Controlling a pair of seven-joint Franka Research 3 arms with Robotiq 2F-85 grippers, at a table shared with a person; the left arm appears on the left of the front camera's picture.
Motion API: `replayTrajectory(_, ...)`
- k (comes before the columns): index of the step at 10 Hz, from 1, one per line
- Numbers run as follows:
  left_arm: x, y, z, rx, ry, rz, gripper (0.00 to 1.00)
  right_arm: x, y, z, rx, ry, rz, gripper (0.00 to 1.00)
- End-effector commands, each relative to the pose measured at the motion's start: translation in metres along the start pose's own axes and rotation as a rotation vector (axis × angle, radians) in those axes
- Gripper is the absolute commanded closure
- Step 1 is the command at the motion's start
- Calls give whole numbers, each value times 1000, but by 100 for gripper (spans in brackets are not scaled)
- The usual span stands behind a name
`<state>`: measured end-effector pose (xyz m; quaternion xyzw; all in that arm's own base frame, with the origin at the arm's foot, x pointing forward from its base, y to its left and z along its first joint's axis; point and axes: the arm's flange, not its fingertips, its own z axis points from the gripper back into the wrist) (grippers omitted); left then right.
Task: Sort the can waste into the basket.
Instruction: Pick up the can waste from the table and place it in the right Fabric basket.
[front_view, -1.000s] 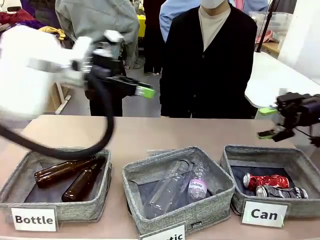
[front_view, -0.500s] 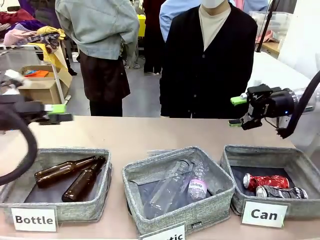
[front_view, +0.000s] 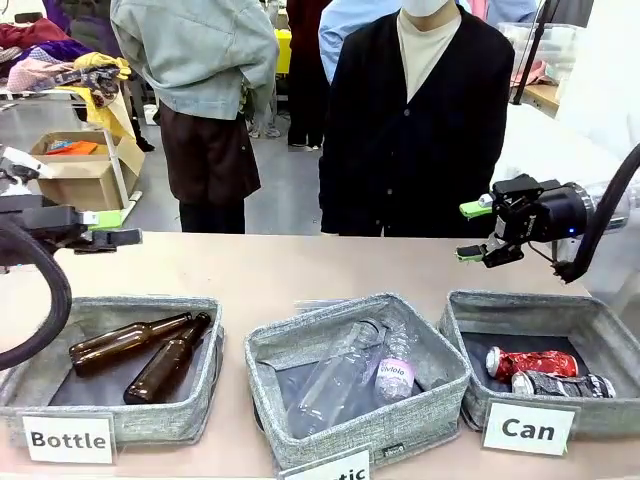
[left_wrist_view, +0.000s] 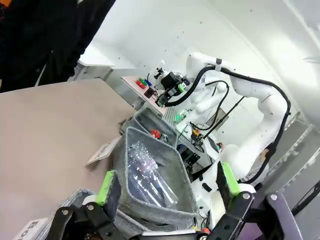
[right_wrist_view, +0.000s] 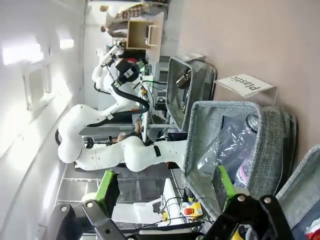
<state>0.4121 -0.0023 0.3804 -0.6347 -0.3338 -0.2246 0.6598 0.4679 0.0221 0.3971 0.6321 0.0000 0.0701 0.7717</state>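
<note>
Left arm pulled back since earlier, right arm moved inward; left pincer (front_view: 110, 228) and right pincer (front_view: 474, 231) hang empty, jaws apart. Below the right pincer, crushed red can (front_view: 531, 362) and black silver-topped can (front_view: 563, 384) lie in the grey woven "Can" basket (front_view: 470, 318), so sorting looks finished.

Brown bottles (front_view: 140, 355) in "Bottle" bin (front_view: 20, 375); clear bottles (front_view: 345, 380) (crumpled) in middle bin (front_view: 400, 425).

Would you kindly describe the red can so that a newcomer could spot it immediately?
Three grey fabric baskets stand in a row on the table; take the basket at the robot's right, behind the white "Can" card. Inside, the crushed red can lies farther from the card, beside a black can; only it is shiny red.
</note>
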Motion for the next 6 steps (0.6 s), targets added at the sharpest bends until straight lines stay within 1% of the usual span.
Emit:
replayTrajectory(1,0,-6,0,12,1,6,0,-1,3,-2,-9,11,-6,1)
replayTrajectory(6,0,-6,0,12,1,6,0,-1,3,-2,-9,11,-6,1)
